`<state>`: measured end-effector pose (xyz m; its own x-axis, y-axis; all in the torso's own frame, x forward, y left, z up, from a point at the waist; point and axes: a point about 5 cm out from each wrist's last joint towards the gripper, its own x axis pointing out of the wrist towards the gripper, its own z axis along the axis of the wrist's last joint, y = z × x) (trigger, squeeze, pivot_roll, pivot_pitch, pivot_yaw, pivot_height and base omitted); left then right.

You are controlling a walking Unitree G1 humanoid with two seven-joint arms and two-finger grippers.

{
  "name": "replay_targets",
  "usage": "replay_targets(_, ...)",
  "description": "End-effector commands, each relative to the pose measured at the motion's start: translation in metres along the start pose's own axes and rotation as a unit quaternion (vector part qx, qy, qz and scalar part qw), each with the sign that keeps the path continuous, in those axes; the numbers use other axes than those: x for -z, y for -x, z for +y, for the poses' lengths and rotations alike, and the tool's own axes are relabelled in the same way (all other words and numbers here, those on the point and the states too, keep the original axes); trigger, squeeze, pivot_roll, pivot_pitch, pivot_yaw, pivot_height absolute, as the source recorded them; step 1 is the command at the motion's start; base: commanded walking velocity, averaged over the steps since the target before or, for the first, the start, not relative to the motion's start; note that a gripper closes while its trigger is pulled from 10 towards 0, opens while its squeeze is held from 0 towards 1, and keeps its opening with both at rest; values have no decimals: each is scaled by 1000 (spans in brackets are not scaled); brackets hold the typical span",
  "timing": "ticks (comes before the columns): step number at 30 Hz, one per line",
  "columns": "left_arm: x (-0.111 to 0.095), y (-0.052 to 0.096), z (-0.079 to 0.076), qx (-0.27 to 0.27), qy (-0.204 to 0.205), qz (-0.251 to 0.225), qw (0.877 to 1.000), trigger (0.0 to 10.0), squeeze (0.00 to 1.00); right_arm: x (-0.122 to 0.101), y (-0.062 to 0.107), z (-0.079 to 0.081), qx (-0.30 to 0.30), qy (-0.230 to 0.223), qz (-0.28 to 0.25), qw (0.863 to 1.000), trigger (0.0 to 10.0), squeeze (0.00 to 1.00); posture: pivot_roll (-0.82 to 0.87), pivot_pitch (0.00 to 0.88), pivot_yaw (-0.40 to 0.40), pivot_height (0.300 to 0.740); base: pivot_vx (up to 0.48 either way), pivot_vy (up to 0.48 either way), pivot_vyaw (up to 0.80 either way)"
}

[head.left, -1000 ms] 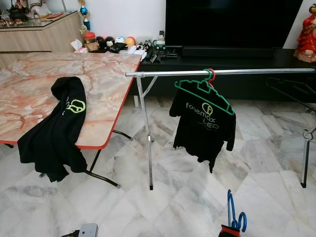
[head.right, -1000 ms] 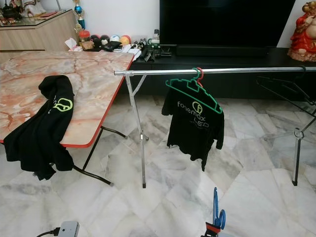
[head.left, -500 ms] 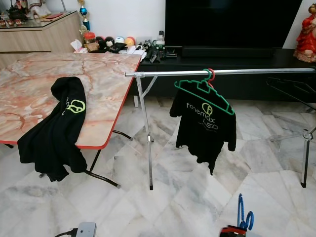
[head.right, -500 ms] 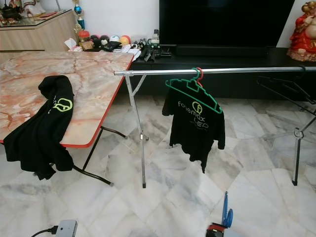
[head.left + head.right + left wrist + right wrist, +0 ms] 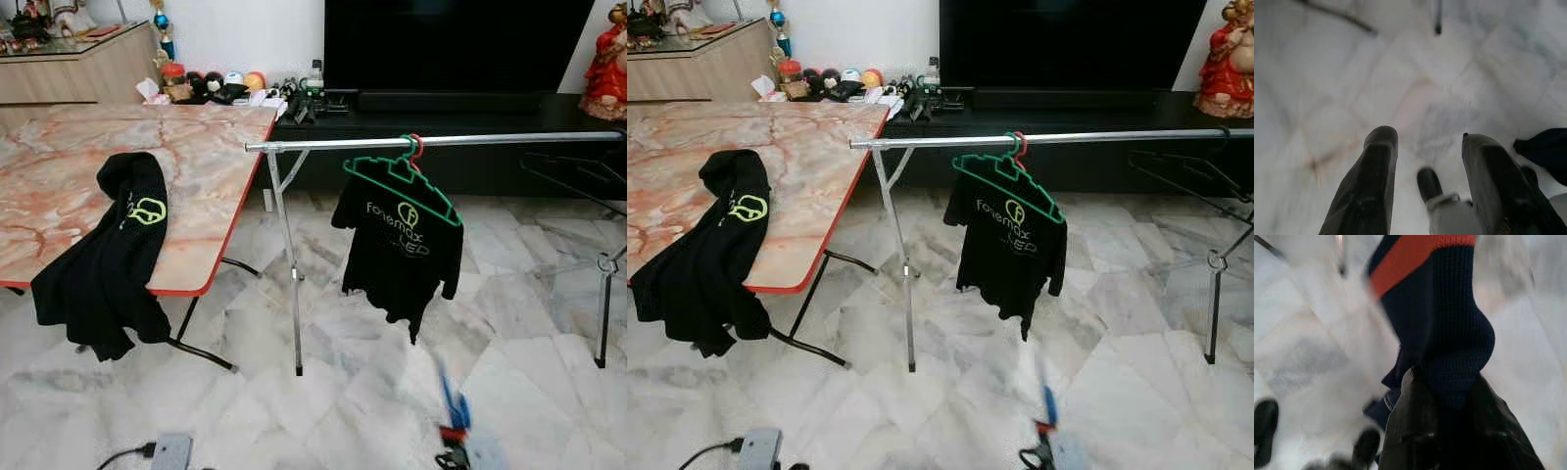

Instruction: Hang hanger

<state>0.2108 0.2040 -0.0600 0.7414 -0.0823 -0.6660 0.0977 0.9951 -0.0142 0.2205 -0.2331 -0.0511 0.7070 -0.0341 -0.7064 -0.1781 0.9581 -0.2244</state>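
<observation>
Grey-veined white marble tiles [image 5: 509,352] cover the floor, with a dark television cabinet [image 5: 460,113] along the back wall. A silver metal clothes rail [image 5: 441,142] on thin legs stands across the room; its right end is cut off at the frame edge. Near the middle of the rail a green plastic hanger [image 5: 400,176] hangs tilted, carrying a black T-shirt with a light printed logo [image 5: 402,250]; a red hook shows just behind the green one. Left of the rail stands a folding table with a pink marble-patterned top and red edge [image 5: 196,166], and a black hooded garment with a green emblem [image 5: 108,264] drapes over its front edge.

Low in the head views, a blurred blue hanger with a red band [image 5: 451,416] is too smeared for its shape to be read. In the right wrist view the right gripper [image 5: 1449,431] is clenched on a dark navy knitted cloth with an orange stripe [image 5: 1435,318] that hides its fingertips. The left gripper [image 5: 1425,181] points down at the floor, its two black fingers [image 5: 1376,171] spread apart and holding nothing.
</observation>
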Motion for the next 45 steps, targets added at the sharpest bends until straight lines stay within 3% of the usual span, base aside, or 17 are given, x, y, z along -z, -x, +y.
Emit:
replay_targets(1,-14,-3,-1,33,-54,-22,998,10000,0,-43,-4,-16,-13,-2,-83,996,10000,0,-80,38,44,740,0,0,0)
replay_targets(5,-33,-6,-13,88,-159,-59,982,10000,0,-77,-1,-25,-77,89,-133,984,10000,0,-84,47,39,740,0,0,0)
replay_targets(6,-43,-8,-20,119,-177,-75,974,10000,0,-90,3,-22,-142,123,-161,969,10000,0,-79,56,36,740,0,0,0)
replay_targets(7,-43,-8,-20,119,-177,-75,974,10000,0,-90,3,-22,-142,123,-161,969,10000,0,-79,56,36,740,0,0,0)
replay_targets(9,-54,-10,-30,161,-189,-88,965,10000,0,-106,13,-22,-203,163,-201,944,10000,0,-77,58,34,740,0,0,0)
replay_targets(10,-54,-10,-30,161,-189,-88,965,10000,0,-106,13,-22,-203,163,-201,944,10000,0,-77,58,34,740,0,0,0)
replay_targets(12,-57,-10,-45,220,-295,-88,926,10000,0,-128,31,-30,-253,207,-235,916,10000,0,-83,70,33,740,0,0,0)
replay_targets(13,-57,-10,-45,220,-295,-88,926,10000,0,-128,31,-30,-253,207,-235,916,10000,0,-83,70,33,740,0,0,0)
replay_targets(14,-58,-10,-53,244,-332,-83,907,10000,0,-139,46,-33,-279,239,-259,893,10000,0,-87,71,32,740,0,0,0)
replay_targets(16,-59,-10,-57,254,-339,-84,902,10000,0,-142,52,-36,-287,260,-259,885,10000,0,-89,70,30,740,0,0,0)
replay_targets(17,-63,-11,-63,267,-347,-89,895,10000,0,-147,63,-39,-303,292,-257,870,10000,0,-93,78,31,740,0,0,0)
replay_targets(19,-68,-12,-68,272,-354,-96,889,10000,0,-154,74,-39,-321,309,-262,856,10000,0,-97,81,31,740,0,0,0)
replay_targets(20,-74,-13,-72,274,-348,-108,890,10000,0,-159,84,-39,-341,327,-264,841,10000,0,-103,84,30,740,0,0,0)
replay_targets(24,-92,-14,-81,275,-331,-143,891,10000,0,-167,102,-37,-365,371,-256,815,10000,0,-107,90,25,740,0,0,0)
replay_targets(33,-103,-16,-87,262,-317,-167,896,10000,0,-184,115,-15,-377,397,-274,791,10000,0,-94,94,17,740,0,0,0)
replay_targets(40,-112,-17,-85,240,-243,-187,921,10000,0,-192,128,-4,-392,418,-282,770,10000,0,-98,99,13,740,0,0,0)
replay_targets(45,-125,-18,-84,204,-231,-217,926,10000,0,-194,132,-2,-395,422,-280,766,10000,0,-104,98,13,740,0,0,0)
